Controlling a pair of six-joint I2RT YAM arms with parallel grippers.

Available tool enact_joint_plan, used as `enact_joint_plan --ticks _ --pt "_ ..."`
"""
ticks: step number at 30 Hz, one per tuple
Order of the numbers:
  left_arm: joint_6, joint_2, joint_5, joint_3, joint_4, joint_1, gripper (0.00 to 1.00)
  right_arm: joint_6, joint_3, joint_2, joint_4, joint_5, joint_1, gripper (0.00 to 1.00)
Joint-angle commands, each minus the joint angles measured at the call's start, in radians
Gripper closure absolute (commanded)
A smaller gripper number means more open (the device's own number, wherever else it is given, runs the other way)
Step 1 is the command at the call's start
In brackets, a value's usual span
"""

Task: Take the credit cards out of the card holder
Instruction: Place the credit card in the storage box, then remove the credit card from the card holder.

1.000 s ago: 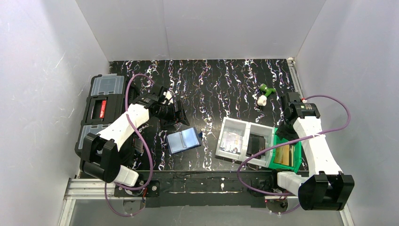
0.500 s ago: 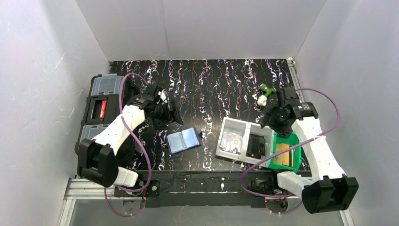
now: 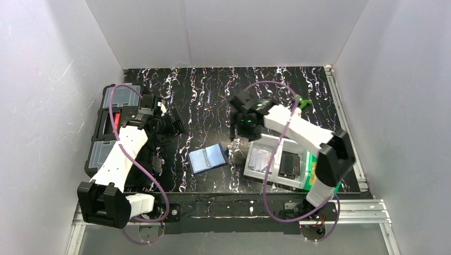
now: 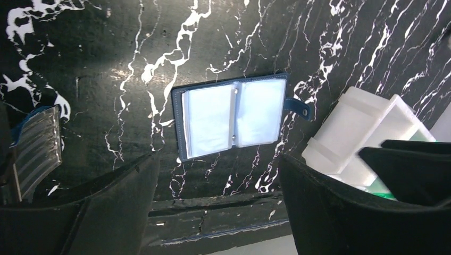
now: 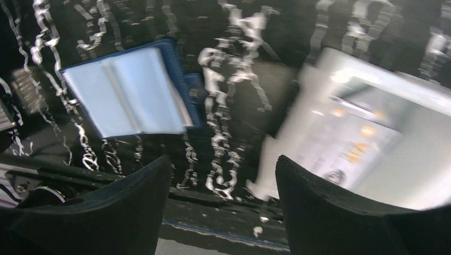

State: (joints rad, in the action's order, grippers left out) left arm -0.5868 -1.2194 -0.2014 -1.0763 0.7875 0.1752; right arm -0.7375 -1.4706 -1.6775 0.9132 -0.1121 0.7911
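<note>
card holder: lies open, long axis 8-to-2 o'clock
my left gripper: released, empty; holder at 4 o'clock
my right gripper: released, empty; holder at 7 o'clock, similarly near

Right arm swings hard left! It leaves the right side of the table and crosses the white tray, and the right gripper now hangs by the tray's far left corner, much nearer the card holder. Meanwhile the left gripper backs off from the holder, pulling in beside the toolbox.
</note>
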Motion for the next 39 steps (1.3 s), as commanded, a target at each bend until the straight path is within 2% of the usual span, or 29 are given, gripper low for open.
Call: enact_joint_plan --ticks 1,7,13,25,31,35,39 --pt "-0.023 0.034 -0.009 -0.038 0.044 -0.033 0.19 0.019 -0.191 -0.149 -0.025 0.026 0.126 0.22" --pt "-0.071 0.034 -0.076 -0.046 0.033 -0.076 0.19 0.054 -0.320 -0.330 -0.044 0.059 0.218 0.23" --pt "-0.091 0.018 -0.115 -0.055 0.025 -0.096 0.19 0.076 -0.384 -0.433 -0.079 0.080 0.267 0.23" --pt "-0.091 -0.004 -0.123 -0.063 0.026 -0.101 0.19 0.122 -0.543 -0.639 -0.025 0.020 0.296 0.22" --pt "-0.086 -0.005 -0.108 -0.067 0.035 -0.105 0.19 0.125 -0.542 -0.695 -0.022 0.024 0.303 0.22" --pt "-0.082 -0.005 -0.107 -0.066 0.038 -0.106 0.19 0.126 -0.541 -0.721 -0.018 0.036 0.303 0.26" --pt "-0.082 -0.003 -0.108 -0.063 0.038 -0.107 0.19 0.129 -0.540 -0.744 -0.016 0.071 0.303 0.36"
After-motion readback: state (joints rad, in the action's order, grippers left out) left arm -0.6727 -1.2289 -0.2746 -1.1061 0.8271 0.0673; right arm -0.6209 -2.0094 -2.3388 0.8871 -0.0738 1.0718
